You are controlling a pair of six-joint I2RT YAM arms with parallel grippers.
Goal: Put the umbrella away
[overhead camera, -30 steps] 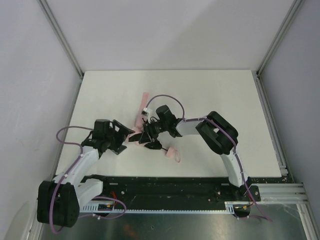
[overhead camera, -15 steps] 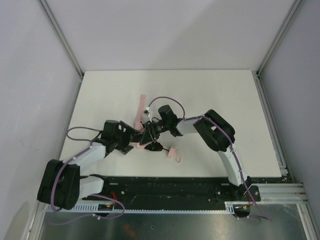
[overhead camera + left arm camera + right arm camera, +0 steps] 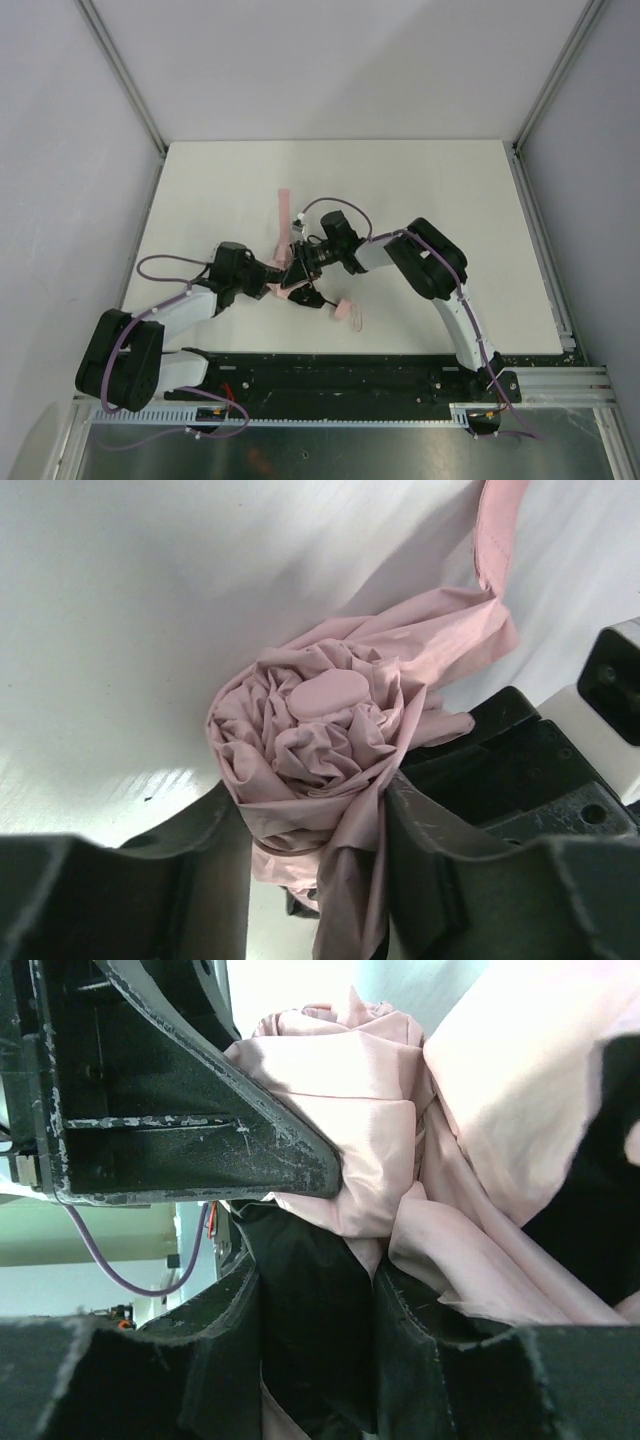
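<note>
The umbrella (image 3: pixel 279 289) is a crumpled pale pink bundle on the white table, held between both grippers. Its pink handle (image 3: pixel 345 308) lies to the right on a thin dark shaft, and a pink strap (image 3: pixel 283 208) trails away up the table. My left gripper (image 3: pixel 268 279) is shut on the bundle's rounded end; in the left wrist view the umbrella (image 3: pixel 320 730) is pressed between both fingers (image 3: pixel 440 850) of the left gripper (image 3: pixel 312 815). My right gripper (image 3: pixel 315 1310) is shut on a dark part of the umbrella, with pink fabric (image 3: pixel 370 1130) bulging above it.
The white table (image 3: pixel 450 200) is walled by grey panels on the left, back and right. The black rail (image 3: pixel 350 375) with the arm bases runs along the near edge. The left gripper's finger (image 3: pixel 180 1130) crowds the right wrist view.
My left arm has swung right to the bundle, and its jaws have gone from wide open to shut on the pink fabric. The right gripper has kept its hold.
</note>
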